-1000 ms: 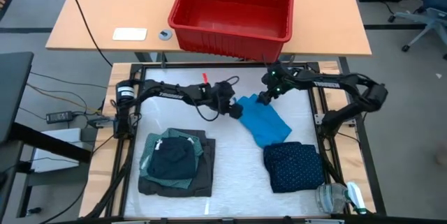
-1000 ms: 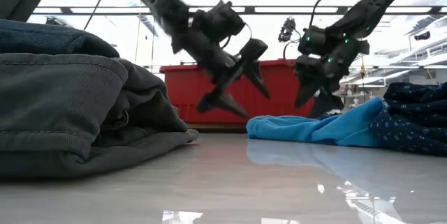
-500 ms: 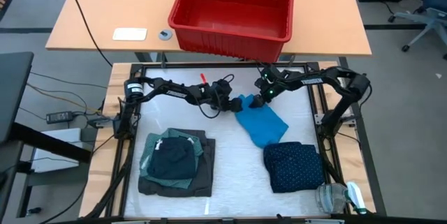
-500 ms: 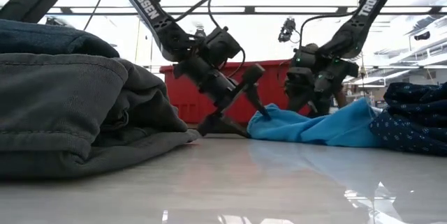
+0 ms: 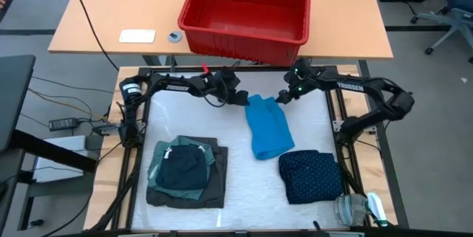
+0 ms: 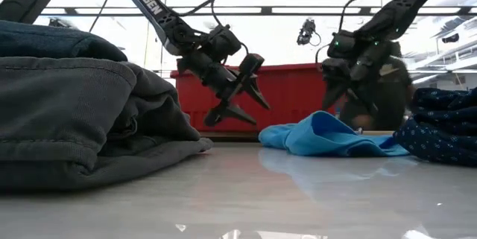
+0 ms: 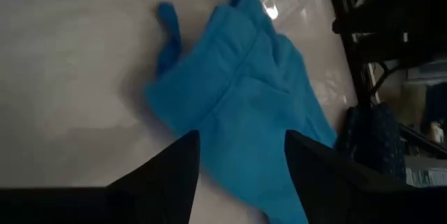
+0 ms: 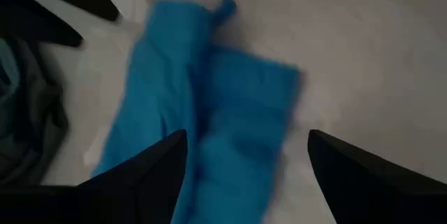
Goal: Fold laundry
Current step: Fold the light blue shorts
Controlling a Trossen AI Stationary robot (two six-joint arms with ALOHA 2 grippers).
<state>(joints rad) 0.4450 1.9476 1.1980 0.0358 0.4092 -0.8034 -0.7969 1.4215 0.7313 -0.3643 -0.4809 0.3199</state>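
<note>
A bright blue cloth (image 5: 267, 128) lies folded flat on the white table (image 5: 214, 122), its long side running from far to near. My left gripper (image 5: 240, 97) hangs open just past the cloth's far left corner, clear of the table in the low view (image 6: 237, 112). My right gripper (image 5: 282, 98) hangs open off the far right corner, also raised (image 6: 358, 109). Both wrist views look down on the blue cloth (image 7: 244, 84) (image 8: 209, 105) between open fingers. A folded stack (image 5: 185, 167) of grey, teal and dark pieces rests near left. A folded navy dotted piece (image 5: 310, 174) rests near right.
The red plastic basket (image 5: 247, 8) (image 6: 291, 90) stands on the wooden table beyond the far edge, close behind both grippers. A black frame (image 5: 336, 119) rims the white table. A clear plastic thing (image 5: 355, 209) lies at the near right corner.
Both grippers dropped to the blue cloth's far end half a second ago, then rose off it, the left going toward the far edge and the right toward the right edge. The cloth, which lay slanted, has turned about and now lies straight from far to near.
</note>
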